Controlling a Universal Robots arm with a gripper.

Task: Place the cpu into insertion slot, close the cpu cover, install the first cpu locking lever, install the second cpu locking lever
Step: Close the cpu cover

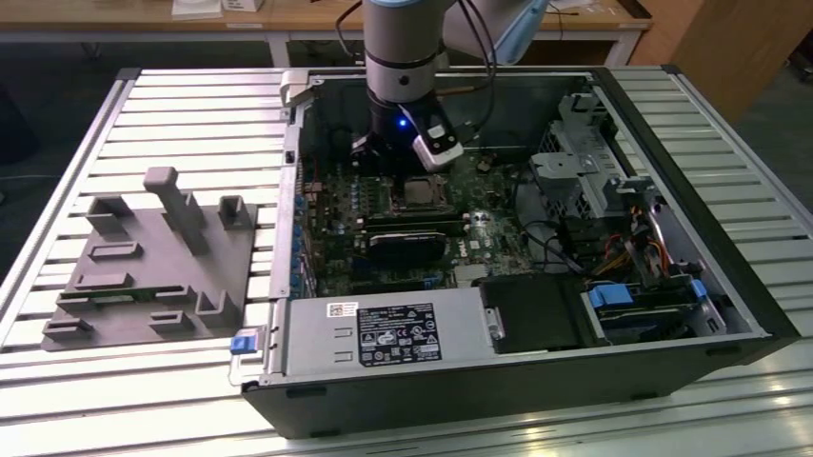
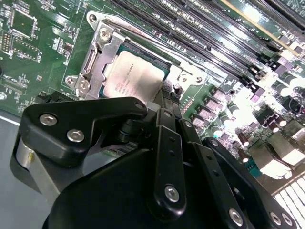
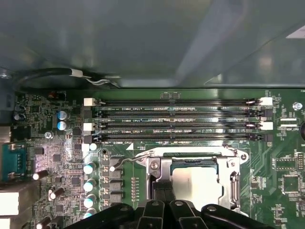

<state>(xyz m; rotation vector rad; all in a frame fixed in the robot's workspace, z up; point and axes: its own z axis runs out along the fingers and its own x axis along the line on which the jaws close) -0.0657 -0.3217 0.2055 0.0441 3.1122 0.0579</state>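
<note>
Take the cpu (image 3: 196, 185) as lying flat in the insertion slot (image 1: 396, 197) on the green circuit board (image 3: 281, 160), inside the open computer case (image 1: 508, 400) on the desk (image 1: 178, 114); read the cpu cover (image 3: 232, 181) as lowered around it, with the window framing the pale metal top, though cannot tell whether fully flat; see the gripper (image 3: 161, 190) low over the socket in the first wrist view, fingers (image 3: 156, 194) drawn narrow and holding nothing, tips at the cover's edge just beside the cpu; judge the step in hand as pressing the cover shut; note the locking lever (image 3: 125, 163) — a thin wire with its free end out over the board, seemingly not yet latched. Press straight down on the frame's metal, never on the chip's top or on the small parts beside the socket; keep the push slow and even, to settle the frame square rather than cocked on one side; stay clear of the long memory slots (image 3: 171, 119) just beyond the socket — and avoid any sideways drag liable to shift the cpu on its contacts.
</note>
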